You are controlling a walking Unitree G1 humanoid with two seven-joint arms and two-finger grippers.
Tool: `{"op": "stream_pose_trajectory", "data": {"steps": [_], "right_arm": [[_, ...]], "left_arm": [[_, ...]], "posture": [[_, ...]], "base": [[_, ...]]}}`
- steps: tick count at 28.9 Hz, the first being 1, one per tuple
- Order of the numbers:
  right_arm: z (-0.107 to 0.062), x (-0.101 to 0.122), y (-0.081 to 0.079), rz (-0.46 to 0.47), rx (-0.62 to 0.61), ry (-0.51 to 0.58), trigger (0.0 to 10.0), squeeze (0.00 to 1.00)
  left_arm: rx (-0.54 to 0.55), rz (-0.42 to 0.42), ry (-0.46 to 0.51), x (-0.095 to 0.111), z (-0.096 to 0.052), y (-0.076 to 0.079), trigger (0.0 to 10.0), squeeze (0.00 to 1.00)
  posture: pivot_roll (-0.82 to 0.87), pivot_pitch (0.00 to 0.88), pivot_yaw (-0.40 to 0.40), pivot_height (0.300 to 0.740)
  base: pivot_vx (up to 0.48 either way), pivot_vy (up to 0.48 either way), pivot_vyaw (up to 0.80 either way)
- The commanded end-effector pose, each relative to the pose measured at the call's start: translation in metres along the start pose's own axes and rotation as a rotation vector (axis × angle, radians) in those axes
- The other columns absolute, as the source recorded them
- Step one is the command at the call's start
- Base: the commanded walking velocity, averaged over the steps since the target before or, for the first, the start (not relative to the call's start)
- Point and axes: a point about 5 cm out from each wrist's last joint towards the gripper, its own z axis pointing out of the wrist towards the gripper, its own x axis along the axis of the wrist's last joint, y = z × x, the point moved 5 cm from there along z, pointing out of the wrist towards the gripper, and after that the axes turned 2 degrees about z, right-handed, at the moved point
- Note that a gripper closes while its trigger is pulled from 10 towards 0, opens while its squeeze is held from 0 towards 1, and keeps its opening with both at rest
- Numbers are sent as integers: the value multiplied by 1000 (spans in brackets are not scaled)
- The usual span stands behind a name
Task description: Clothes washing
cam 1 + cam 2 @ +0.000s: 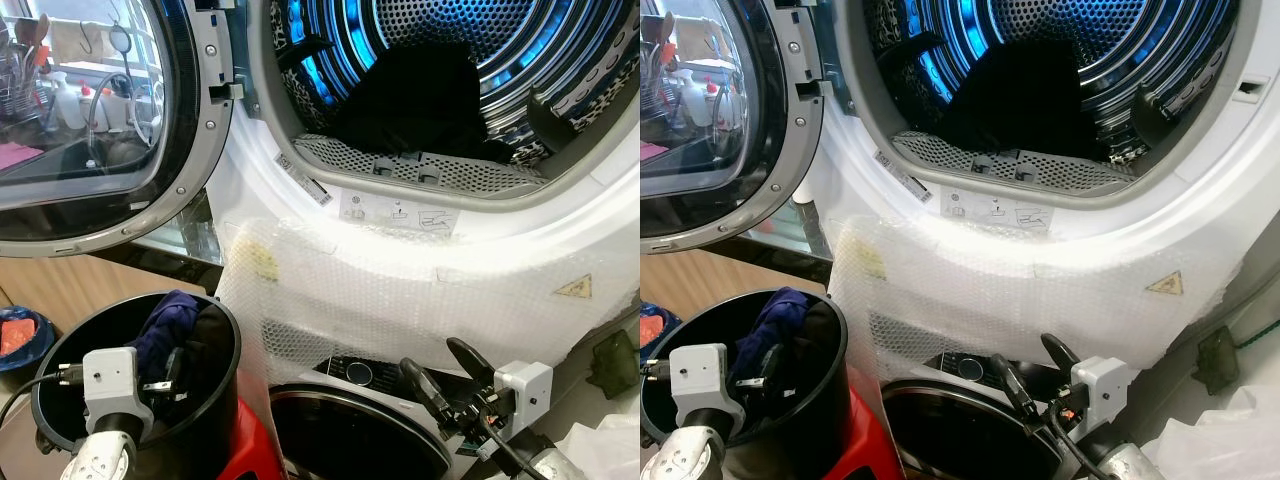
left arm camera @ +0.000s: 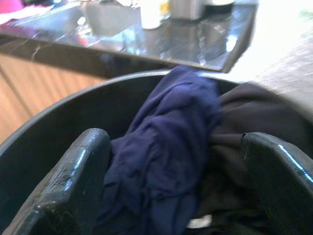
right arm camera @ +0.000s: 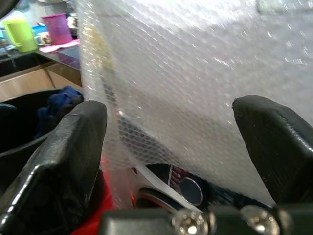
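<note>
My left gripper [image 2: 171, 161] hangs wide open over the black bucket [image 1: 60, 360], navy garment [image 2: 161, 147] heaped at its far rim. I should drop lower and pinch a thick fold so it lifts clean toward the drum [image 1: 420, 60]. My right gripper [image 1: 440, 375] is spread wide, empty, near the bubble wrap [image 1: 400, 290].

The drum [image 1: 440, 40] is lit blue, its metal dotted with fine holes, and a black garment [image 1: 415, 100] is seen inside it. The machine front [image 1: 560, 240] is white, with a yellow warning triangle [image 1: 574, 289] printed on it. A clear, dimpled bubble wrap [image 1: 330, 290] is hung over it. The bucket [image 1: 60, 350] is black; a navy cloth [image 2: 161, 142] and a dark brown cloth [image 2: 254, 122] are seen in it. The fingers [image 2: 68, 181] of the left hand [image 2: 178, 181] are glossy black. A red stool [image 1: 255, 445] is seen beside the bucket.
</note>
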Motion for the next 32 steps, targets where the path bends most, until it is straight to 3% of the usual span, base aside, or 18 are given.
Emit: {"op": "stream_pose_trajectory", "data": {"steps": [1, 6, 14, 15, 17, 25, 32], "right_arm": [[1, 6, -5, -8, 25, 10, 10000, 0], [-7, 13, -26, -10, 99, -9, 10000, 0], [-9, 15, -29, -7, 101, -19, 10000, 0], [-17, 20, -33, -14, 101, -28, 10000, 0], [-21, 23, -35, -19, 101, -35, 10000, 0], [-28, 27, -36, -23, 88, -40, 10000, 0], [-29, 29, -39, -23, 110, -57, 10000, 0]], "left_arm": [[-6, -20, -1, -1, 2, -1, 10000, 0], [-99, 14, -13, -1, 28, 11, 10000, 0], [-124, 21, -5, -2, 35, 14, 10000, 0], [-246, 38, -10, 3, 48, 40, 10000, 0], [-307, 53, -11, 5, 53, 53, 10000, 0], [-383, 42, -29, 0, 52, 69, 10000, 0], [-399, 45, -18, -1, 54, 71, 10000, 0]], "posture": [[39, 32, -79, 740], [-5, 95, -78, 740], [-5, 95, -78, 740], [-63, 135, -69, 740], [-74, 139, -65, 740], [-90, 142, -63, 740], [-93, 136, -60, 740]], "base": [[0, 0, 0], [0, 0, 0], [0, 0, 0], [0, 0, 0], [0, 0, 0], [0, 0, 0], [0, 0, 0]]}}
